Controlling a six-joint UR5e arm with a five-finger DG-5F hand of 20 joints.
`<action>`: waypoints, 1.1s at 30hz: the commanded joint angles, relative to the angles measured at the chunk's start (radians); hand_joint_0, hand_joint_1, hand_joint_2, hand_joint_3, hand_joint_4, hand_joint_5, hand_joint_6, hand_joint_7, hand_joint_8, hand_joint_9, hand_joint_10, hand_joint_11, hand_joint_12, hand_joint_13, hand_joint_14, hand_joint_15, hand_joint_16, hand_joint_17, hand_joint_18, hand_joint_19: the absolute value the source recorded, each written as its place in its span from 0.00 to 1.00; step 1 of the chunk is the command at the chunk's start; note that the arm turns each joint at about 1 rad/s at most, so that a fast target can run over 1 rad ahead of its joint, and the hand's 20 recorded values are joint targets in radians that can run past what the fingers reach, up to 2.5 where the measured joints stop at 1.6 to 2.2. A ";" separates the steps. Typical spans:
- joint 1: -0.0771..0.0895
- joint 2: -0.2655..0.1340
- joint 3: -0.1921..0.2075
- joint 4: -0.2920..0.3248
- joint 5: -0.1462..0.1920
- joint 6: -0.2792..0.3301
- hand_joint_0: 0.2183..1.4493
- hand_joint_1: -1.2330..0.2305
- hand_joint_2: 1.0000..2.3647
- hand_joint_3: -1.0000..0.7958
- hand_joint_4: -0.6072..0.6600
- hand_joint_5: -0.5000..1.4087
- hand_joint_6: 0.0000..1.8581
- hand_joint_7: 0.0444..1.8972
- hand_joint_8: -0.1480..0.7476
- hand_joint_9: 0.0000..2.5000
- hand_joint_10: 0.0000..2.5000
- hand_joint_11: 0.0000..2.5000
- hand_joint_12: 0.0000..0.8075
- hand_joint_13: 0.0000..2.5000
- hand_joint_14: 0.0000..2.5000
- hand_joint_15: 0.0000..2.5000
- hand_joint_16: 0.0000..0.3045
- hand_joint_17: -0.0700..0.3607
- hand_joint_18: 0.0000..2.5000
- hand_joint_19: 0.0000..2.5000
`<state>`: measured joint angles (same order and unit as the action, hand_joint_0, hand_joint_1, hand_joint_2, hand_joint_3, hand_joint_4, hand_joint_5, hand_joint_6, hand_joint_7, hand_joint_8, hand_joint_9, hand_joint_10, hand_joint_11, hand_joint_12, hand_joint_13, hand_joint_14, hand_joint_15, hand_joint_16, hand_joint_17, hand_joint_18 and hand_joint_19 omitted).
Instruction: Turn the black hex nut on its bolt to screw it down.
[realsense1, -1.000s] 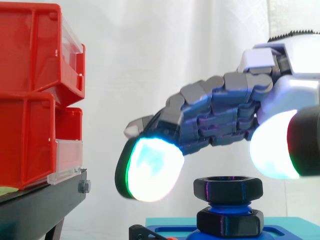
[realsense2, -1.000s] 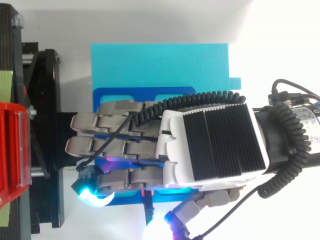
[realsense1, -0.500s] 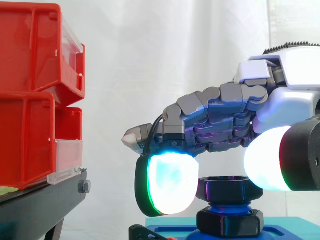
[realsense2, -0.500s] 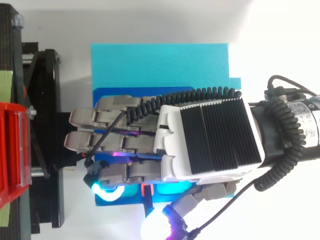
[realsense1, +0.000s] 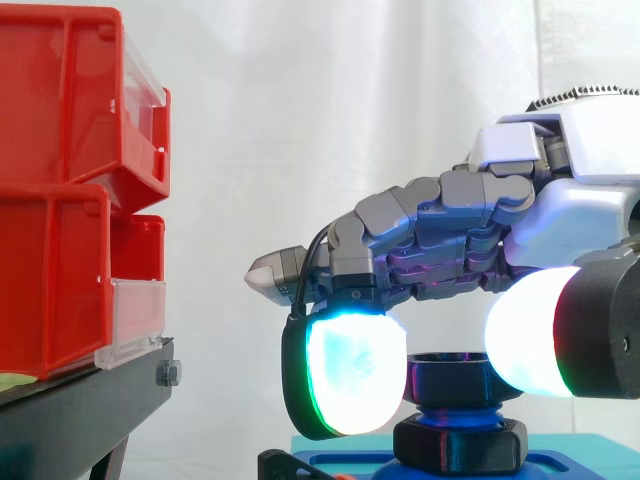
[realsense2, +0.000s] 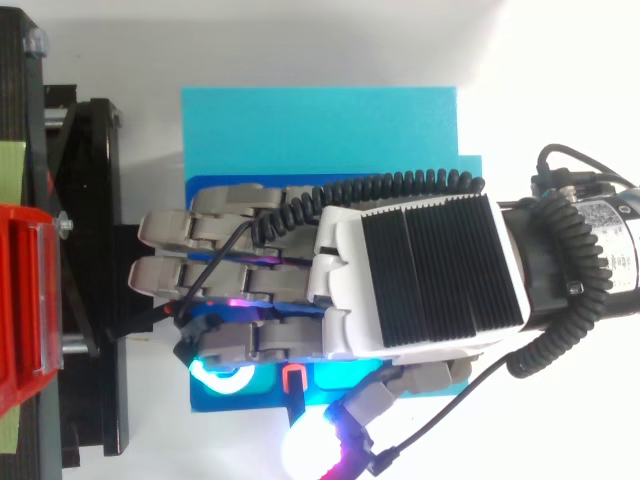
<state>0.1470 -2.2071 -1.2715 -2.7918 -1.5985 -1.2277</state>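
Robot hand (realsense1: 470, 220) pinching upper nut (realsense1: 447, 378), bolt (realsense1: 456, 409) upright

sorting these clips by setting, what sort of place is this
Probably a robot lab test bench: a robot hand at the upper nut on a bolt, red bins on a black stand, and a white curtain behind.

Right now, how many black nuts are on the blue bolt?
2. The upper nut sits just under the hand; the lower nut sits beneath it on the same bolt. The hand may hide others.
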 joint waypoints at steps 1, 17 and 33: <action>-0.003 0.000 0.000 -0.006 -0.003 -0.003 0.22 0.49 0.00 0.28 0.58 0.17 0.32 0.54 0.37 0.02 0.00 0.00 0.44 0.04 0.00 0.00 0.21 0.50 0.02 0.09; -0.035 0.000 0.000 -0.008 -0.038 -0.015 0.20 0.51 0.00 0.28 0.61 0.16 0.39 0.45 0.37 0.02 0.00 0.00 0.45 0.04 0.00 0.00 0.22 0.51 0.02 0.09; -0.069 0.000 0.000 -0.002 -0.083 -0.015 0.20 0.51 0.00 0.28 0.62 0.16 0.39 0.44 0.38 0.03 0.00 0.00 0.46 0.04 0.00 0.00 0.22 0.51 0.02 0.09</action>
<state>0.0849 -2.2074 -1.2716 -2.7920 -1.6714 -1.2425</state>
